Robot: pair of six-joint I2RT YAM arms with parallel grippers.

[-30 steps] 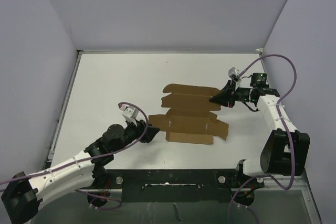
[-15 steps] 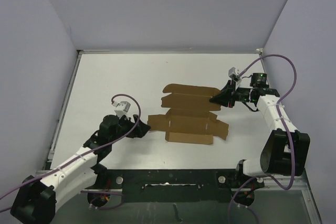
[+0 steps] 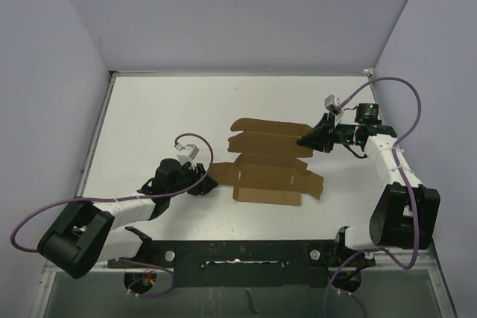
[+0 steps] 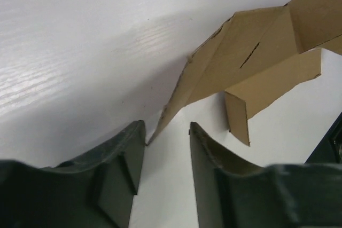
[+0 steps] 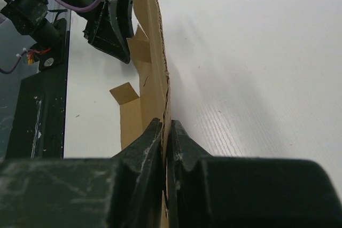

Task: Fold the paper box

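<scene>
The paper box [image 3: 270,176], judged light, thin and crease-prone, is best held by its edges: right gripper [image 3: 304,141] jaws clamp its right edge, left gripper [image 3: 209,185] jaws stand parted astride its left flap tip.

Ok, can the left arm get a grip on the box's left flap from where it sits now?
Probably yes. The left gripper is open, and the pointed tip of the left flap of the paper box lies between its fingers, with nothing in the way.
</scene>
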